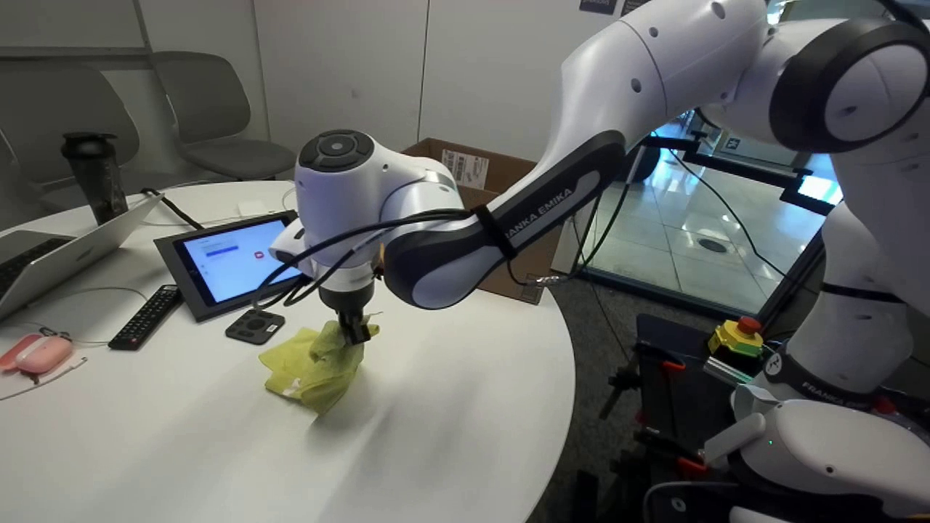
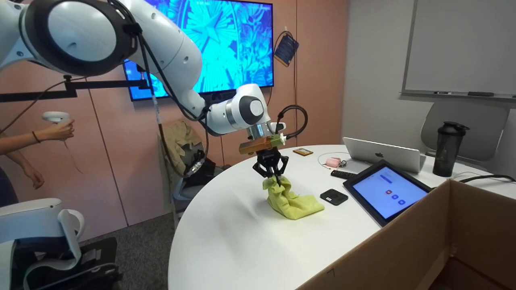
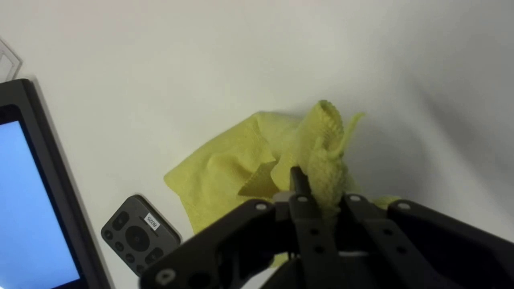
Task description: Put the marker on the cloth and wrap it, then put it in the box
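The yellow cloth is gathered into a bunch, and my gripper is shut on its upper folds. In the wrist view, a tuft of cloth squeezes up between the black fingers and partly covers them. The looser part of the cloth spreads below the gripper, on the table top. No part of the marker shows; it is hidden. The brown cardboard box stands open at the table's edge, partly behind the arm in an exterior view, where its white label shows.
Close to the cloth lies a small dark keypad, with a tablet beside it. Farther off are a black remote control, a laptop, a dark shaker bottle and a pink case with cords.
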